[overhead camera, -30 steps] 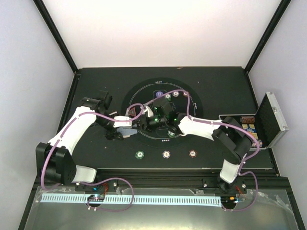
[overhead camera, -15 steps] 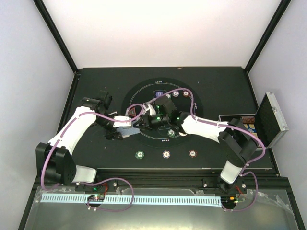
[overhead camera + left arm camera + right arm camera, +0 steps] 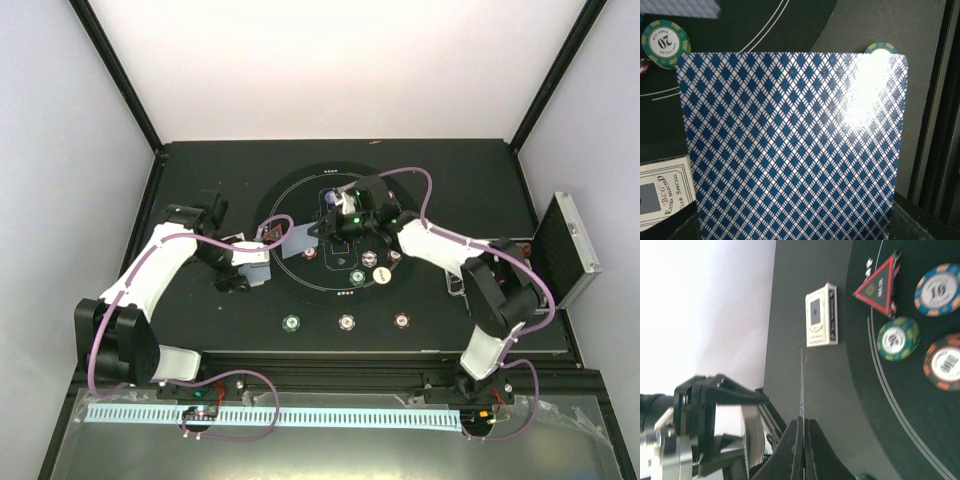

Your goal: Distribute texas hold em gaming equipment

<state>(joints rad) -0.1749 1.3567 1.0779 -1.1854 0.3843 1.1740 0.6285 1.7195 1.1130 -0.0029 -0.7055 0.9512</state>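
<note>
The black table spans the middle of the top view. Left of centre, the left gripper is clamped on a deck of blue diamond-backed cards (it fills that wrist view). At centre, the right gripper has its fingers pressed tight on a single card, seen edge-on. Three chips line the lower centre. A red triangle lies upper right in the right wrist view.
</note>
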